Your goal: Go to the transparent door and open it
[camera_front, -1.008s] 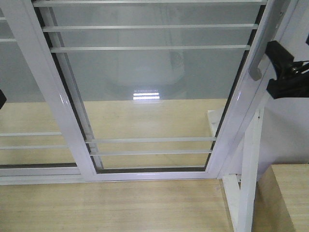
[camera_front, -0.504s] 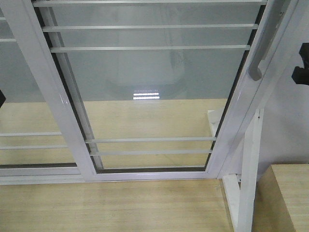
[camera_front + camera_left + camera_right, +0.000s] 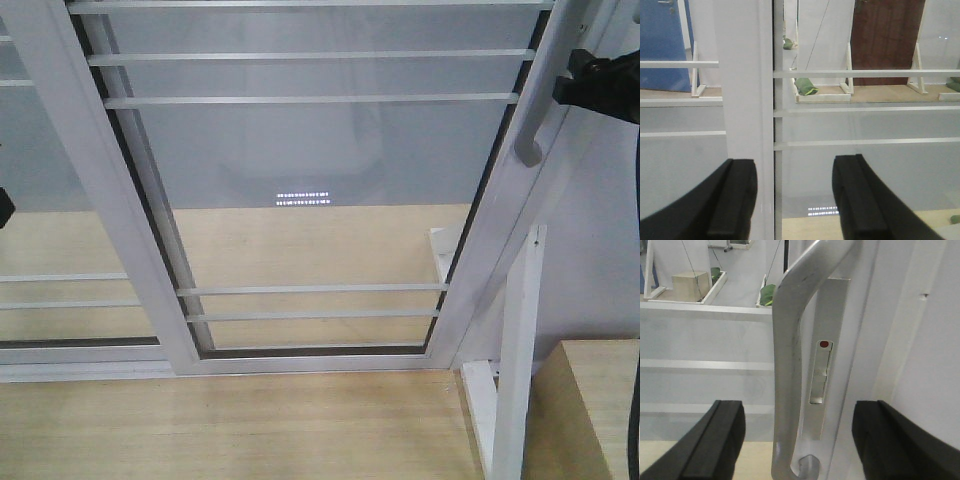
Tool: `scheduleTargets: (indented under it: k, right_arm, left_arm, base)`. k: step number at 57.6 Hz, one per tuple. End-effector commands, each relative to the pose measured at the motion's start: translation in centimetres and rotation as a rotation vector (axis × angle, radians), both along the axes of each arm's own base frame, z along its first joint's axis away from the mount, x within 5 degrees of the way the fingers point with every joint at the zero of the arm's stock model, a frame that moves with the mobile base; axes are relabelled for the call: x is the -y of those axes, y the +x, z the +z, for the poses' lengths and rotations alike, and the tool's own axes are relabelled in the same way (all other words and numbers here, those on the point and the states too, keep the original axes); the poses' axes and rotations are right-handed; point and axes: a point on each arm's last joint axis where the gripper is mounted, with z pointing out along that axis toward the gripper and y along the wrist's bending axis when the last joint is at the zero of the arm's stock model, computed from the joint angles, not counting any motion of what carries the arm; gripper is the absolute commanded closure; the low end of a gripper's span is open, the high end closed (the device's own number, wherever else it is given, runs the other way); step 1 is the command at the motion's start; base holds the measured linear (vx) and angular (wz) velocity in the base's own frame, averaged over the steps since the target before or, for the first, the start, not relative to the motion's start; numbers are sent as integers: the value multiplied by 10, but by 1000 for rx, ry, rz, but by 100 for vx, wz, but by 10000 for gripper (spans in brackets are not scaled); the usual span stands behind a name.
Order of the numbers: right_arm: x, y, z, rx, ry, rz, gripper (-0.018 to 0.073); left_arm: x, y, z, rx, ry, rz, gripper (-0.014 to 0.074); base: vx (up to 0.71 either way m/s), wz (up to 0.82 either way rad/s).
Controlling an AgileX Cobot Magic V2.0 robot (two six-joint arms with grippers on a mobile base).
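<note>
In came my right end effector [image 3: 799,440], open, astride the grey bar handle [image 3: 787,365]. Closing on it to slide the transparent door [image 3: 320,160] seemed next.

Transparent door [image 3: 320,160] in white frame, grey handle [image 3: 537,95] at right, right pincer [image 3: 598,82] just beside it

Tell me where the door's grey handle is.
The grey handle runs down the transparent door's right edge in the front view; the right wrist view shows it between the open right hand's fingers.
</note>
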Motion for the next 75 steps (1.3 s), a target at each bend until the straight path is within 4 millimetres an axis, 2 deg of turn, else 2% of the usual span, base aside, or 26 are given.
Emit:
scheduleTargets:
  k: [1, 14, 34, 41, 51, 57, 66, 75]
  right_arm:
    - [2, 14, 26, 145, -3, 0, 36]
    - [3, 46, 16, 165, 36, -2, 36]
    - [4, 81, 0, 160, 21, 9, 55]
    - [2, 84, -2, 167, -14, 35, 132]
    - [-1, 84, -1, 183, -65, 72, 316]
    - [-1, 84, -1, 183, -63, 73, 387]
    - [-2, 84, -1, 179, -28, 74, 393]
    - [-16, 84, -2, 177, -32, 112, 383]
  left_arm:
    - [-2, 1, 19, 107, -22, 20, 125]
    - [-2, 1, 19, 103, -22, 19, 125]
    - [-2, 1, 19, 104, -22, 19, 125]
    - [-2, 1, 19, 104, -22, 19, 125]
    - [-2, 1, 19, 104, -22, 19, 125]
    - [-2, 1, 19, 104, -22, 19, 125]
    - [-2, 1, 19, 104, -22, 19, 125]
    - [-2, 1, 19, 104, -22, 19, 125]
  base:
    - [0, 0]
    - [0, 0]
    - [0, 0]
    - [0, 0]
    - [0, 0]
    - [0, 0]
    - [0, 0]
    - [0, 0]
